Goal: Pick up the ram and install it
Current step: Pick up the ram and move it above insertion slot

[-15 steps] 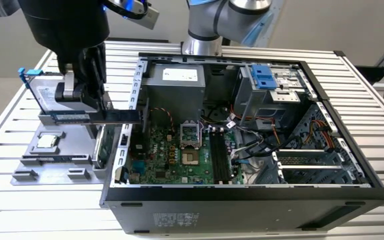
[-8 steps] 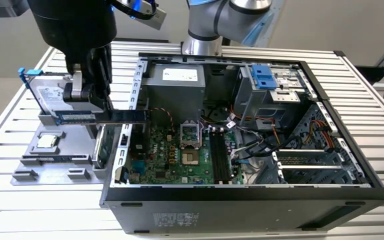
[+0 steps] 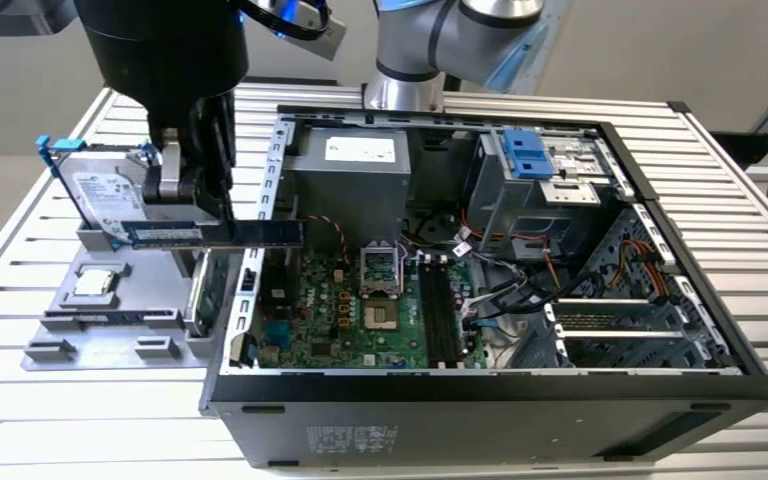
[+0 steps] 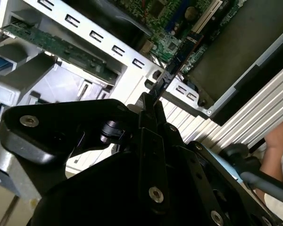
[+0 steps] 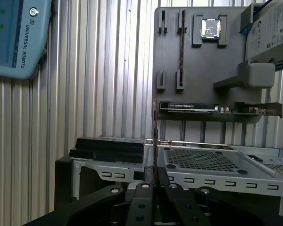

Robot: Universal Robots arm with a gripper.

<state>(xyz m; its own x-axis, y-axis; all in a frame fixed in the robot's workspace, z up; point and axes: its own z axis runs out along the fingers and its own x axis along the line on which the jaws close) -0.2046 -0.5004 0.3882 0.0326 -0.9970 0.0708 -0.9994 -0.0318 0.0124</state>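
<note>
Gripped by the claw (image 3: pixel 211 222), the ram (image 3: pixel 261 232) is held level and clear of every surface, its long edge crossing the wall of the open computer case (image 3: pixel 491 395) on the exterior view's left. The fingers are pressed together on the stick near its middle. How far the pads cover it is hidden there by the claw's own dark body, and the arm above is cut off by the picture's upper edge.

In the first wrist view the ram (image 4: pixel 172 70) (image 5: pixel 155 141) is seen edge-on as a thin line between the black fingers (image 4: pixel 144 110) (image 5: pixel 142 188), so its chips cannot be made out.

A grey fixture plate (image 3: pixel 104 335) is set on the slatted worktop (image 3: pixel 11 400) near its edge at the exterior view's left, just beside the case. A hard drive in a blue frame (image 3: pixel 97 195) is stood upright on it, partly masked by the claw. A small square chip (image 3: pixel 95 283) is laid flat in front of the drive.

Part of a person's arm (image 4: pixel 273 150) is cut off at the second wrist view's border.
</note>
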